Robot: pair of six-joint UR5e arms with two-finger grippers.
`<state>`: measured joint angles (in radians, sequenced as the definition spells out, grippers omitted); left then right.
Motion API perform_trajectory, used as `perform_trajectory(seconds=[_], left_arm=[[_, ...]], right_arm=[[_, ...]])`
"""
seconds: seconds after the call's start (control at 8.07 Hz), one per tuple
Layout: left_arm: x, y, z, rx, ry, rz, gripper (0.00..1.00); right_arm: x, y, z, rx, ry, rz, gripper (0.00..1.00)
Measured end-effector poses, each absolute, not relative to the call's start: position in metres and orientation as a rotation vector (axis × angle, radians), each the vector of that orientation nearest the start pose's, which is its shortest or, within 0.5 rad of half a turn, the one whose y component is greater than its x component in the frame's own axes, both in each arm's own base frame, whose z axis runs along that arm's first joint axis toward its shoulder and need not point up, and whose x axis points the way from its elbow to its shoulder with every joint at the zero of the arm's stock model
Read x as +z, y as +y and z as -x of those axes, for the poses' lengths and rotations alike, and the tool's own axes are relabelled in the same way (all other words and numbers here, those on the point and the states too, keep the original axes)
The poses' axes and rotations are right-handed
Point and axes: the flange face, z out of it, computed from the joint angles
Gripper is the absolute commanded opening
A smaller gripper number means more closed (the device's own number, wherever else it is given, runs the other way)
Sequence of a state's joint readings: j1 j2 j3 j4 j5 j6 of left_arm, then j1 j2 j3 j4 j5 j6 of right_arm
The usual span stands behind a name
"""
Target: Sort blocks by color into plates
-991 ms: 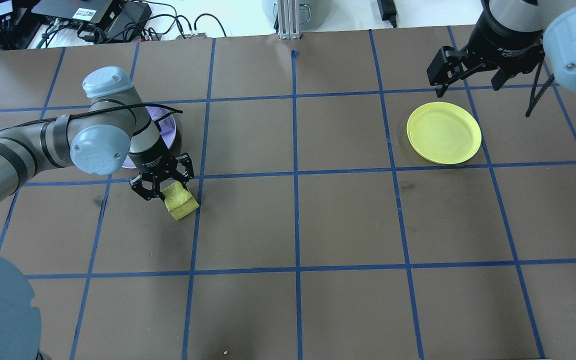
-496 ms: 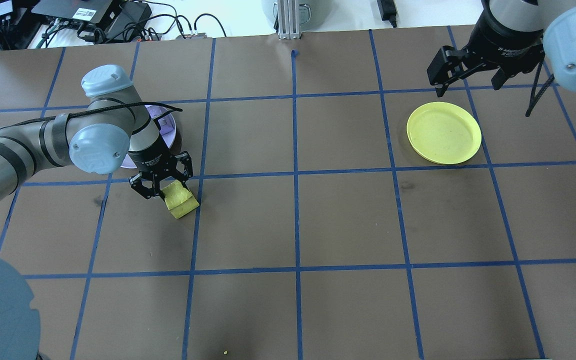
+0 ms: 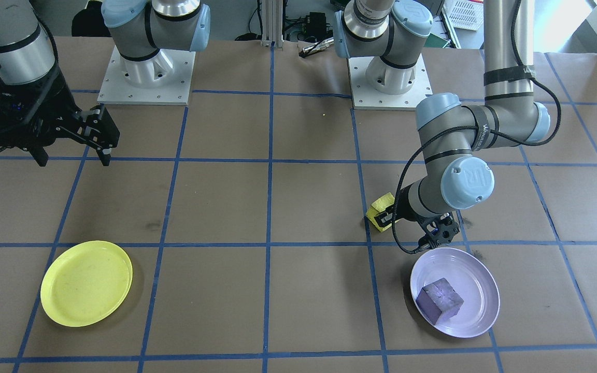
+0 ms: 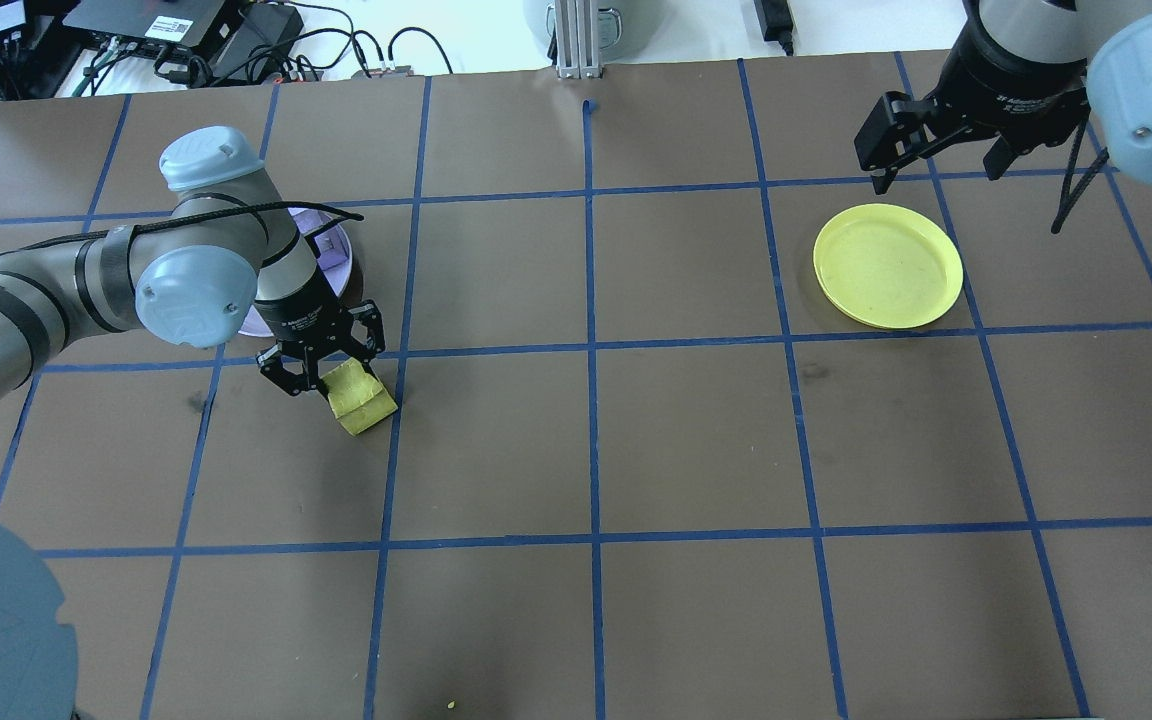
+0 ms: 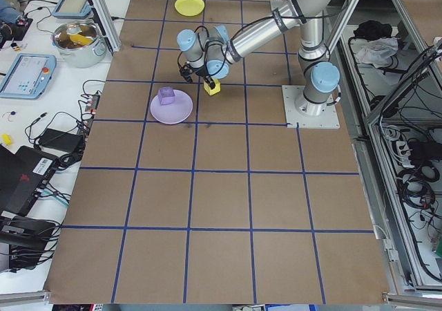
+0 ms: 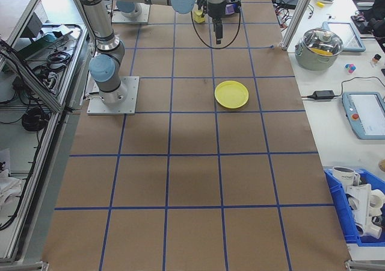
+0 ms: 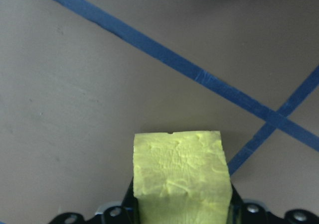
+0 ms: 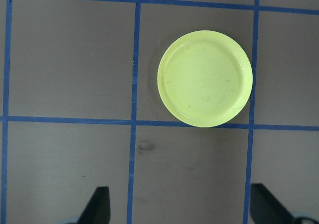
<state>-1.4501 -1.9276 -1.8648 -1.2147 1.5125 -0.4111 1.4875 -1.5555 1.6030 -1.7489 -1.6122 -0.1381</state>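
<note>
Left end effector (image 4: 321, 372) grips the yellow block (image 4: 360, 401) beside the lavender plate (image 3: 472, 269); next, carry it to the yellow plate (image 4: 888, 265), below the open right end effector (image 4: 936, 150).

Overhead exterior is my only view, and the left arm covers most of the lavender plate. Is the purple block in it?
Observer: Yes. The front-facing view shows the purple block resting inside the lavender plate.
Operator: How does the left gripper sit on the yellow block?
Observer: In the left wrist view, the yellow block fills the gap of the left gripper, a finger on each side.
Operator: And the right gripper?
Observer: Its wrist view shows the right gripper spread wide with nothing between, above bare table short of the yellow plate.
</note>
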Motion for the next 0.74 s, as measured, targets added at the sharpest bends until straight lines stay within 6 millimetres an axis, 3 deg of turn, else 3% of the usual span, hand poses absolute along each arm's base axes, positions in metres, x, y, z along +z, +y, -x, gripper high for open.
perform_trajectory(seconds=[0.62, 0.74], left_arm=[[0.2027, -0.5388, 0.0754, 0.462, 3.010, 0.830, 0.42], [0.2013, -0.5394, 0.0753, 0.465, 3.008, 0.830, 0.49]], right_arm=[[0.4833, -0.5188, -0.0865, -0.198, 3.190, 0.084, 1.00], [0.4832, -0.5188, -0.0865, -0.198, 3.190, 0.084, 1.00]])
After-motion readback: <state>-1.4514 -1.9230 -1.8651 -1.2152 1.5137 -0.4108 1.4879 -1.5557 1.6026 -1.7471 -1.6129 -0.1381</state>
